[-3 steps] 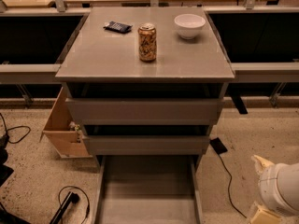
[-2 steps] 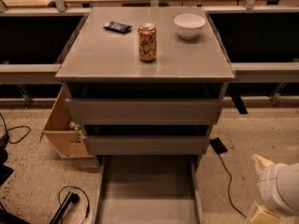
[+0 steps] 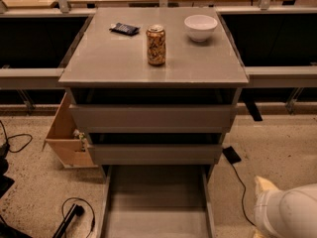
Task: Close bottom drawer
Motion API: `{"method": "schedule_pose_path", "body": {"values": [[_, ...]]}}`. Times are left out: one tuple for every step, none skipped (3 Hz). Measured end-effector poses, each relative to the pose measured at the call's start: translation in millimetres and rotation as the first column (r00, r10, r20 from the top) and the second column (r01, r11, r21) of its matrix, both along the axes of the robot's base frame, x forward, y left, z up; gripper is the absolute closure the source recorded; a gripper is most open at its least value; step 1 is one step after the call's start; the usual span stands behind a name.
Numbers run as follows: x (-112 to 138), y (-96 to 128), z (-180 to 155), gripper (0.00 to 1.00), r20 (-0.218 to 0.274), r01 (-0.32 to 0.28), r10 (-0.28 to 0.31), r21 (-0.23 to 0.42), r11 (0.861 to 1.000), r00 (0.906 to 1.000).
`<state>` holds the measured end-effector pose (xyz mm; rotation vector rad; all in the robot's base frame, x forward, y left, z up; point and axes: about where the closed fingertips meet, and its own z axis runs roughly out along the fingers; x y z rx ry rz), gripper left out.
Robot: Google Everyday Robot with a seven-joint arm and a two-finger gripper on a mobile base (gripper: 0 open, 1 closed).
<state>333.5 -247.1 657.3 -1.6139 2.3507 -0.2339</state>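
- The bottom drawer (image 3: pixel 156 207) stands pulled out below the desk (image 3: pixel 114 63), its tray running off the lower frame edge.
- A strip of floor separates its right rim from the white arm housing (image 3: pixel 290 213).
- The pincer is in view at the lower right, open.
- A wooden box (image 3: pixel 67 138) stands to the left.

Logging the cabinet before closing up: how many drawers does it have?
3: top drawer, middle drawer below it, bottom drawer pulled out lowest. The gripper is open; white arm lower right.
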Motion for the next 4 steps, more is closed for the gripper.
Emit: {"method": "schedule_pose_path", "body": {"values": [[-12.9,2.4,-79.3,0.0,-0.033,0.018,-0.016,0.08,0.997,0.9993],[-12.8,7.5,-139.3,0.0,-0.037,0.037,-0.03,0.204,0.978,0.9989],[-26.4,18.6,-207.6,0.0,-0.112,0.06,-0.025,0.315,0.947,0.9933],[-24.7,17.2,-203.1,0.0,-0.105,0.058,-0.026,0.308,0.95,0.9941]]}}
